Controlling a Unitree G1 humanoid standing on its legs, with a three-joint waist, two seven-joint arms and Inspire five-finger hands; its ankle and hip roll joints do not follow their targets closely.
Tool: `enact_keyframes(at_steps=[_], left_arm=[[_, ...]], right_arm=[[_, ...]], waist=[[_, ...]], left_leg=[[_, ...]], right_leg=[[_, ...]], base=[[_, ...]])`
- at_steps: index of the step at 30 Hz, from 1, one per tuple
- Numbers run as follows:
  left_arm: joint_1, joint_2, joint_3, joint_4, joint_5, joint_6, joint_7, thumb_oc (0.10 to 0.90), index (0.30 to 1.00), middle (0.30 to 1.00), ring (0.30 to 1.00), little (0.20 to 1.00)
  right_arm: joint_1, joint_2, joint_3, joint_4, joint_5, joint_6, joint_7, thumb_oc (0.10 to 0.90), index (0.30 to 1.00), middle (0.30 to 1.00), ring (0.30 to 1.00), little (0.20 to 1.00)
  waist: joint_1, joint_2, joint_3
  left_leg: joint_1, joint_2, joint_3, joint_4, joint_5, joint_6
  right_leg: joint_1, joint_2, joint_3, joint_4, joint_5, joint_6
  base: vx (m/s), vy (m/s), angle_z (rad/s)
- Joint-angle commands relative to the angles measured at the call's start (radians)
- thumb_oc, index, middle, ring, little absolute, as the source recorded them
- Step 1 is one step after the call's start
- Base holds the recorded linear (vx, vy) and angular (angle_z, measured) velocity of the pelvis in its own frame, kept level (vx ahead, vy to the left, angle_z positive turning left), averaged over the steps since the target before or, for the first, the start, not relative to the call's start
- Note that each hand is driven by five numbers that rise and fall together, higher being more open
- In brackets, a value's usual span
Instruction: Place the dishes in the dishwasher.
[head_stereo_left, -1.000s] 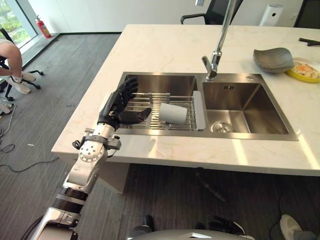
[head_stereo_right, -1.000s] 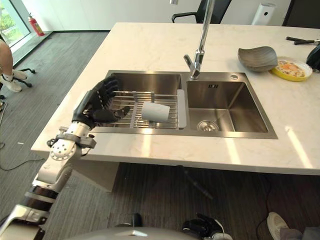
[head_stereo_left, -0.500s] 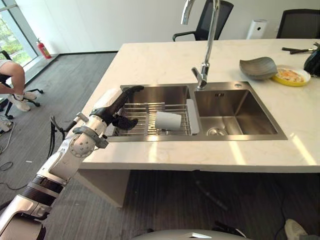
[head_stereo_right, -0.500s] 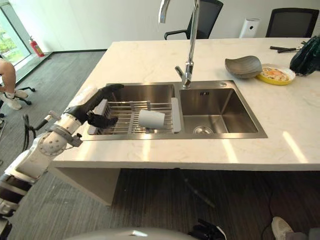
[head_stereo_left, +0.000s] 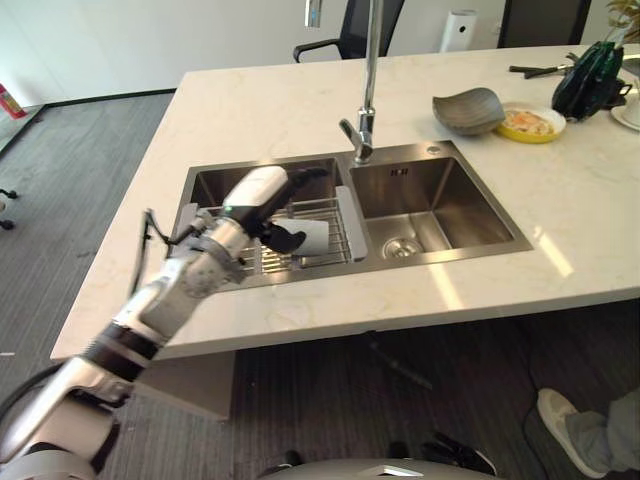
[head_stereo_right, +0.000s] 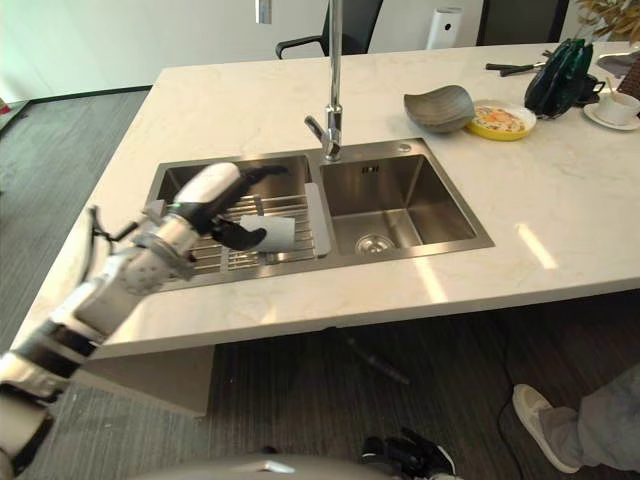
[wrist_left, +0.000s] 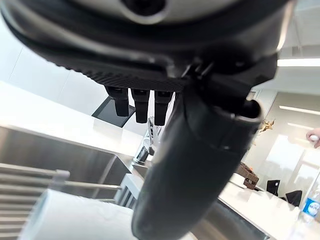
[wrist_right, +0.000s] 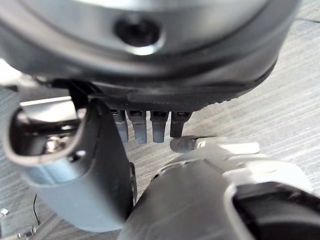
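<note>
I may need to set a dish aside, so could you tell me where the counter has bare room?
The counter is bare behind the left basin, and along the front edge before both basins. It is crowded at the far right: grey bowl, yellow plate, dark green bag. The left hand hovers over the rack and the white cup.

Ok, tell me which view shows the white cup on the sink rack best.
The left eye view: the white cup lies on the rack, partly behind the left hand. The right eye view matches; the left wrist view catches its edge.

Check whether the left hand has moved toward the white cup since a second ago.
Yes. The left hand has moved along the rack from its left end toward the white cup; its thumb now sits beside the cup.
</note>
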Motion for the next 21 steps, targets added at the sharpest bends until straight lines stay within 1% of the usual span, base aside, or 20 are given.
enact_keyframes(at_steps=[1, 3, 5, 7, 10, 13, 19, 21], left_arm=[[-0.232, 0.093, 0.047, 0.094, 0.037, -0.012, 0.048, 0.800, 0.900, 0.900, 0.900, 0.900], [-0.256, 0.072, 0.025, 0.160, 0.059, 0.008, 0.048, 0.800, 0.900, 0.900, 0.900, 0.900], [-0.257, 0.071, 0.023, 0.162, 0.059, 0.008, 0.048, 0.800, 0.900, 0.900, 0.900, 0.900], [-0.286, 0.039, 0.006, 0.231, 0.091, 0.031, 0.059, 0.800, 0.900, 0.900, 0.900, 0.900], [-0.296, 0.029, -0.001, 0.248, 0.103, 0.035, 0.065, 0.800, 0.900, 0.900, 0.900, 0.900], [-0.328, -0.005, -0.015, 0.314, 0.153, 0.059, 0.088, 0.800, 0.900, 0.900, 0.900, 0.900], [-0.352, -0.039, -0.031, 0.367, 0.173, 0.083, 0.087, 0.800, 0.900, 0.900, 0.900, 0.900], [-0.368, -0.067, -0.040, 0.412, 0.186, 0.098, 0.092, 0.800, 0.900, 0.900, 0.900, 0.900]], right_arm=[[0.141, -0.003, 0.052, 0.047, 0.002, 0.017, 0.022, 0.800, 0.900, 0.900, 0.900, 0.900], [0.137, -0.008, 0.064, 0.045, -0.005, 0.020, 0.020, 0.800, 0.900, 0.900, 0.900, 0.900], [0.136, -0.007, 0.063, 0.045, -0.005, 0.020, 0.020, 0.800, 0.900, 0.900, 0.900, 0.900], [0.134, -0.018, 0.066, 0.043, -0.008, 0.022, 0.016, 0.800, 0.900, 0.900, 0.900, 0.900], [0.135, -0.021, 0.065, 0.045, -0.008, 0.023, 0.015, 0.800, 0.900, 0.900, 0.900, 0.900], [0.127, -0.031, 0.064, 0.054, -0.007, 0.024, 0.008, 0.800, 0.900, 0.900, 0.900, 0.900], [0.116, -0.034, 0.065, 0.061, -0.002, 0.032, 0.006, 0.800, 0.900, 0.900, 0.900, 0.900], [0.105, -0.039, 0.070, 0.063, 0.000, 0.037, 0.004, 0.800, 0.900, 0.900, 0.900, 0.900]], waist=[[-0.014, 0.004, 0.009], [-0.019, 0.009, 0.011], [-0.019, 0.008, 0.012], [-0.024, 0.006, 0.014], [-0.025, 0.007, 0.015], [-0.026, 0.003, 0.017], [-0.024, 0.002, 0.017], [-0.023, 0.000, 0.018]], left_leg=[[0.018, 0.026, -0.021, 0.006, -0.067, -0.039], [0.021, 0.028, -0.016, 0.006, -0.068, -0.040], [0.021, 0.028, -0.016, 0.006, -0.068, -0.040], [0.019, 0.028, -0.021, 0.006, -0.068, -0.040], [0.018, 0.027, -0.023, 0.006, -0.068, -0.040], [0.015, 0.027, -0.032, 0.006, -0.068, -0.041], [0.013, 0.026, -0.039, 0.006, -0.068, -0.041], [0.012, 0.026, -0.042, 0.006, -0.068, -0.041]], right_leg=[[0.041, -0.046, -0.064, 0.018, -0.099, 0.113], [0.042, -0.047, -0.066, 0.018, -0.099, 0.113], [0.042, -0.047, -0.066, 0.018, -0.099, 0.113], [0.044, -0.047, -0.071, 0.018, -0.102, 0.113], [0.044, -0.047, -0.073, 0.018, -0.102, 0.112], [0.049, -0.048, -0.082, 0.018, -0.103, 0.111], [0.055, -0.049, -0.091, 0.018, -0.107, 0.109], [0.057, -0.049, -0.095, 0.018, -0.107, 0.108]], base=[[0.03, 0.018, -0.14], [0.01, 0.005, -0.09], [0.00, -0.004, -0.03], [0.00, -0.017, -0.06], [0.00, 0.000, 0.00], [0.00, 0.000, 0.00], [0.00, -0.003, 0.04], [0.00, -0.007, 0.04]])
